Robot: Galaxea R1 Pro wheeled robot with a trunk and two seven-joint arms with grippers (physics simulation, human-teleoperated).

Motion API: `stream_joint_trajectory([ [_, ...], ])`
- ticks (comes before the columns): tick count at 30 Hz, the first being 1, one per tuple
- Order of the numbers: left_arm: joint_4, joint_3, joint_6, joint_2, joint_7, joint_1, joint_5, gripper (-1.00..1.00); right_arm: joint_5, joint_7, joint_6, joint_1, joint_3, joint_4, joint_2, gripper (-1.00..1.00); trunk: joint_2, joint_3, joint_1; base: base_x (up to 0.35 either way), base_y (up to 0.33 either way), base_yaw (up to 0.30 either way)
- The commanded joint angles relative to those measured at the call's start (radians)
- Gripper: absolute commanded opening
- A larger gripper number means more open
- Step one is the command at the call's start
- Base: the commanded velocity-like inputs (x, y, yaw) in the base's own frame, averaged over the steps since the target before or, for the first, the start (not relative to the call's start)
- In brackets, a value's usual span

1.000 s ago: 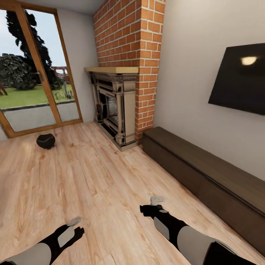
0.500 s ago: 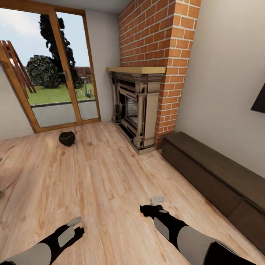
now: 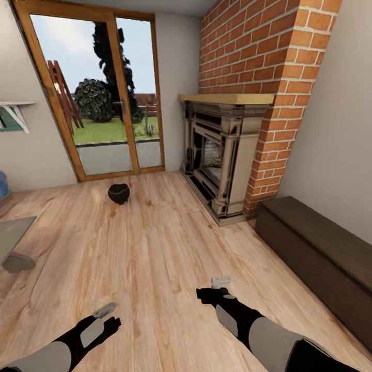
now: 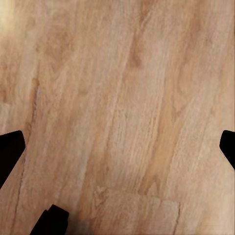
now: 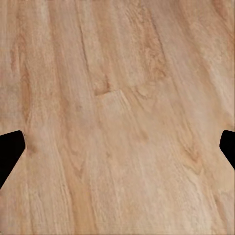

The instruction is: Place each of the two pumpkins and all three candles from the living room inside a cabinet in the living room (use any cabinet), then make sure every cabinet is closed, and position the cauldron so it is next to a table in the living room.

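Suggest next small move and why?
Probably drive forward toward the cauldron: it sits on the floor by the glass door, far from the table at the left edge. Both grippers are open and empty, and the cabinet looks closed.

The pale plank wood floor [image 3: 155, 243] shows clear grain and a soft satin sheen. On it, left of centre, the small round black cauldron [image 3: 119, 193] looks matt. The rough red brick chimney [image 3: 268, 67] rises over a carved, stone-like fireplace surround [image 3: 222, 155] with a smooth light wooden mantel [image 3: 227, 98]. At right, the long dark-brown wooden cabinet [image 3: 315, 253] is matt. The grey table corner [image 3: 13, 232] looks glossy.
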Motion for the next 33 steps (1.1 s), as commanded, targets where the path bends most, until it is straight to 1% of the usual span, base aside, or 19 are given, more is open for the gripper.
stream_joint_trajectory([
  [1,-0.003,-0.007,0.004,0.002,0.006,0.0,0.007,1.0,-0.007,-0.007,0.002,-0.001,0.009,-0.001,0.0,1.0,0.0,-0.001,0.001,0.325,0.111,0.276],
  [7,-0.003,-0.007,0.004,0.002,0.006,0.0,0.007,1.0,-0.007,-0.007,0.003,-0.001,0.009,-0.001,0.0,1.0,0.0,-0.001,0.001,0.326,0.1,0.276],
  [13,-0.003,-0.007,0.003,0.002,0.005,0.0,0.007,1.0,-0.008,-0.007,0.003,-0.001,0.009,-0.001,-0.001,1.0,0.0,-0.001,0.001,0.335,0.017,0.232],
  [17,-0.003,-0.008,0.003,0.001,0.005,0.0,0.006,1.0,-0.007,-0.007,0.002,0.013,0.009,-0.002,-0.007,1.0,0.0,-0.001,0.001,0.339,0.002,0.058],
  [21,-0.003,-0.008,0.003,0.001,0.005,0.0,0.006,1.0,-0.006,-0.007,0.002,0.033,0.009,-0.007,-0.002,1.0,0.0,-0.001,0.001,0.34,0.0,0.01],
  [28,-0.003,-0.008,0.003,0.001,0.005,0.0,0.006,1.0,-0.006,-0.006,-0.005,0.037,0.009,-0.008,-0.001,1.0,0.0,-0.001,0.001,0.34,0.006,0.001],
  [33,-0.003,-0.008,0.004,0.001,0.005,0.0,0.006,1.0,-0.007,-0.007,-0.025,0.037,0.009,-0.012,-0.002,1.0,0.0,-0.001,0.001,0.328,0.109,0.0],
])
